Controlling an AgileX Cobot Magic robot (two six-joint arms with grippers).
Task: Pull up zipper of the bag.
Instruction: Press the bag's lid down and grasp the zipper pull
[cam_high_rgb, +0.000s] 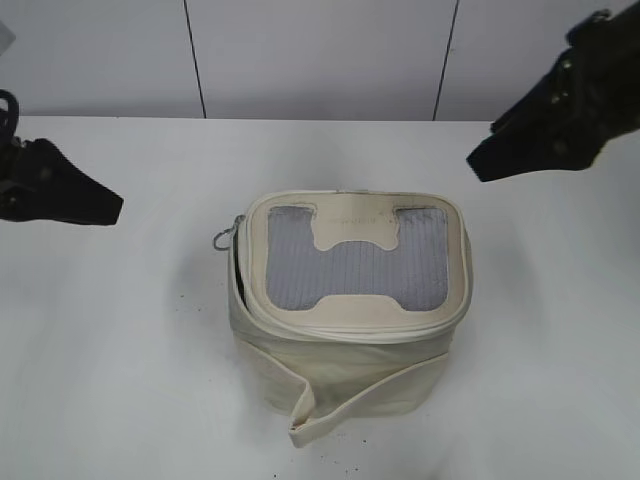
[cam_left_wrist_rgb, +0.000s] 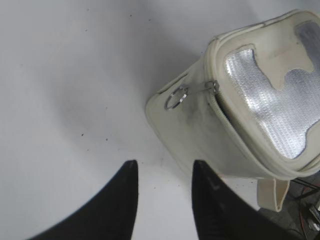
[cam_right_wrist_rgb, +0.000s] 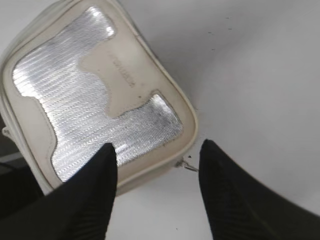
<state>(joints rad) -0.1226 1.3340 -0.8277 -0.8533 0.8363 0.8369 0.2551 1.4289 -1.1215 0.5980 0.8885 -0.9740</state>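
seeing bag (cam_high_rgb: 350, 300): i find it mid-desk (cam_high_rgb: 120, 380)
zipper (cam_left_wrist_rgb: 216, 100): ring pull at bag's 9 o'clock
left claw (cam_left_wrist_rgb: 162, 172): fingers spread, empty
right claw (cam_right_wrist_rgb: 157, 150): fingers spread, empty, over lid

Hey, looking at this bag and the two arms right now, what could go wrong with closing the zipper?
1. The ring pull is small and sticks out from the bag's side; the open left pincer may slip off it.
2. Neither the left nor the right pincer holds the bag, so pulling could drag or tip it.
3. The loose strap may snag.
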